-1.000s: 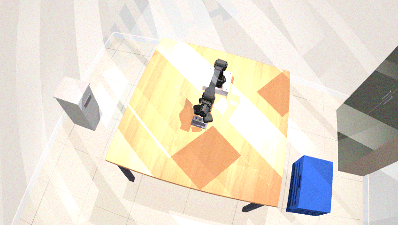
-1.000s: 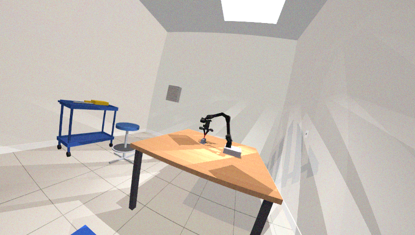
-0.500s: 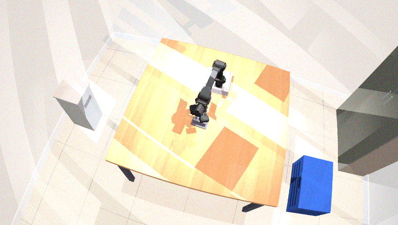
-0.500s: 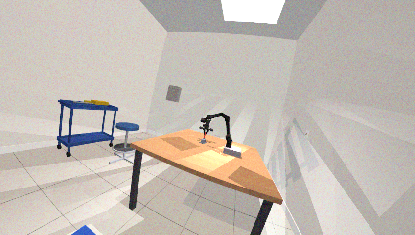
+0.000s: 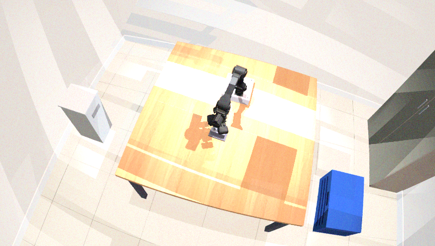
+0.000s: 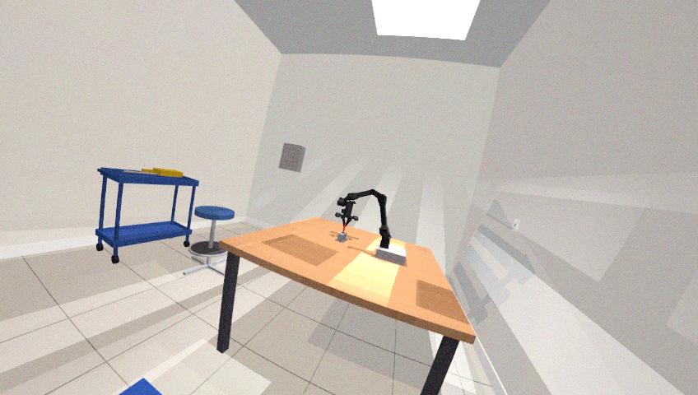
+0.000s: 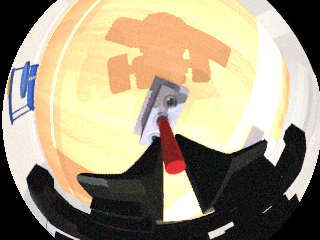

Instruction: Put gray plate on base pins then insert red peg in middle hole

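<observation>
My tool (image 7: pixel 175 172): it is pinching the red peg (image 7: pixel 171 148) tight. The peg sticks out in front of my fingers, tip first.

Red peg: its far tip is right at the gray plate (image 7: pixel 162 108), just in front of my tool. In the wrist view the tip sits over the middle of the plate, where the middle hole should be. I cannot tell if the tip is in the hole or just above it.

Gray plate: it lies under my tool, on the base (image 5: pixel 218 135). It looks flat to me. One small round hole or pin shows just past the peg's tip. The other end is hard to make out.

Base: it sits on the tabletop (image 6: pixel 303 254), right below my tool. From the side it is a small gray block with the peg pointing down at it.

Step I am on: I think the plate part is done and I am putting the peg in.

What could go wrong:
- Miss: if the tip is a bit to one side of the hole, it will hit the plate's top and stop.
- Tilt: if the peg leans, it can jam in the hole halfway down.
- Push: if I press hard on a jammed peg, the plate could lift off its pins or the base could slide.
- Slip: the peg could slide up between my fingers when it meets the plate.
- Too soon: if I let go before it is all the way in, the peg could tip over and fall out.
</observation>
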### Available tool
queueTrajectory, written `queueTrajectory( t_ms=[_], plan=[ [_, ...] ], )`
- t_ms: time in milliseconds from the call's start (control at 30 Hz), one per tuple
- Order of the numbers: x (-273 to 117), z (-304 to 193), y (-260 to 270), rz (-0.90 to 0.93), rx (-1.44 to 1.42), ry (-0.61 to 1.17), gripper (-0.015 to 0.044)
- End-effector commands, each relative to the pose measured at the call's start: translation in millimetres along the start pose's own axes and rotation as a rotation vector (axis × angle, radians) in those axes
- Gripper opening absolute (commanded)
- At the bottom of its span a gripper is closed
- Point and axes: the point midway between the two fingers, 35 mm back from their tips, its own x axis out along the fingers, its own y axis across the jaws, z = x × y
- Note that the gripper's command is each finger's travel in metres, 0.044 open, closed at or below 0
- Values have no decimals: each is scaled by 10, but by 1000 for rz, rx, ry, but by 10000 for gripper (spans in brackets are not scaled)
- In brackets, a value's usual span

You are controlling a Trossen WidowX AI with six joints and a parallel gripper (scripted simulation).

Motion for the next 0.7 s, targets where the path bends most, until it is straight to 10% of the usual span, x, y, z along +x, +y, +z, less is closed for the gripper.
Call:
queueTrajectory(
  t_ms=[0,667],
  plan=[
    [-1,-2,4,2,-6,4,0],
    [63,-2,4,1,-2,1,0]
  ],
)
